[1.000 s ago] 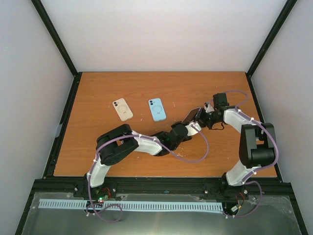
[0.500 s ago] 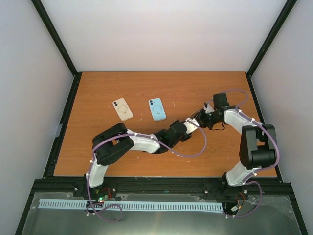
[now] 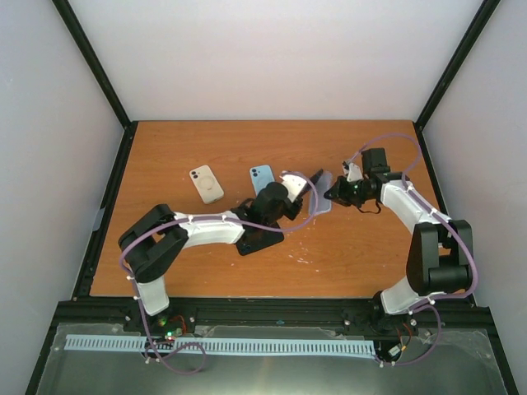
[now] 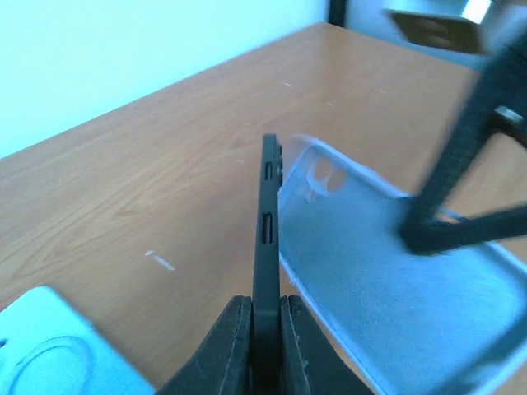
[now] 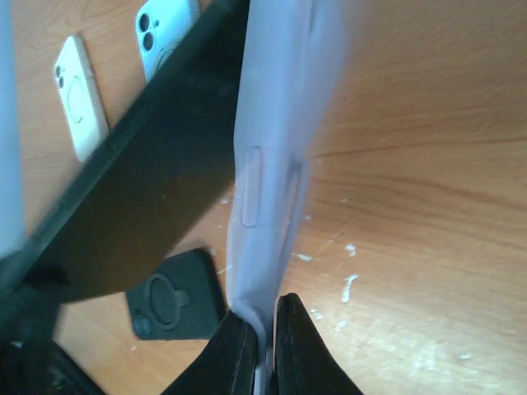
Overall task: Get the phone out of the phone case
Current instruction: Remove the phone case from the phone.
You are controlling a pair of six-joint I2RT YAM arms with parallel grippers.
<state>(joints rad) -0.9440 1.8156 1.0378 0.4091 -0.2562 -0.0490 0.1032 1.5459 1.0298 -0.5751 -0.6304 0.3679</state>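
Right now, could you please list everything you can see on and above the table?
black phone: one, black, out of its case, held edge-on above the table
phone case: one, translucent pale blue, empty, held right beside the black phone
cream phone: one, cream, back up, far left part of the table
light blue phone: one, light blue, back up, right of the cream phone, partly hidden
black case: one, black with a ring, flat on the table
table: one, orange-brown wood, some white marks
left gripper: one, black, shut on the black phone
right gripper: one, black, shut on the phone case
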